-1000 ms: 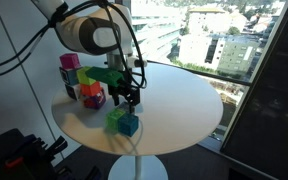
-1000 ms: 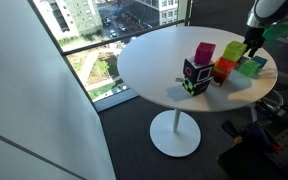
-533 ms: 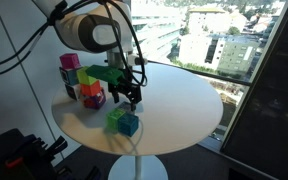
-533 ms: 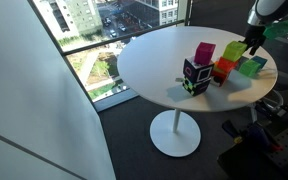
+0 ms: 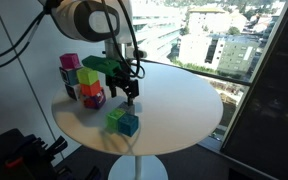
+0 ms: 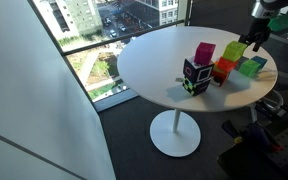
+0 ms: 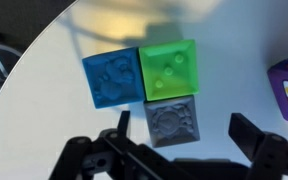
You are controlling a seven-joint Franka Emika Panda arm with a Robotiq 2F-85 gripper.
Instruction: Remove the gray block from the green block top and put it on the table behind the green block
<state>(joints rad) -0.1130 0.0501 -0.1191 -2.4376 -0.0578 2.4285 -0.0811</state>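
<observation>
The gray block (image 7: 172,120) lies straight below your pincer (image 7: 180,132) in the wrist view, inside the gap between the two fingers (image 7: 246,135) and a little nearer the finger on the blue cube's (image 7: 112,78) side. It looks to be resting on the table (image 7: 244,50), not on top of the green block (image 7: 169,68). Its far face, seen from the pincer, touches the green block's side.

Your pincer (image 5: 131,97) is spread wide and holds nothing. In an exterior view it hangs above the cluster of cubes, clear of them.

Being a cube, the block has no long axis to line up with. Its edges sit nearly square to your closing line, turned only slightly. The two faces your fingers would meet are free, and the green block lies beyond the gray one, off the closing line.

If you need to grasp again, I judge that a plain descent would do. Whether that spot counts as behind the green block, you cannot tell from these views.
</observation>
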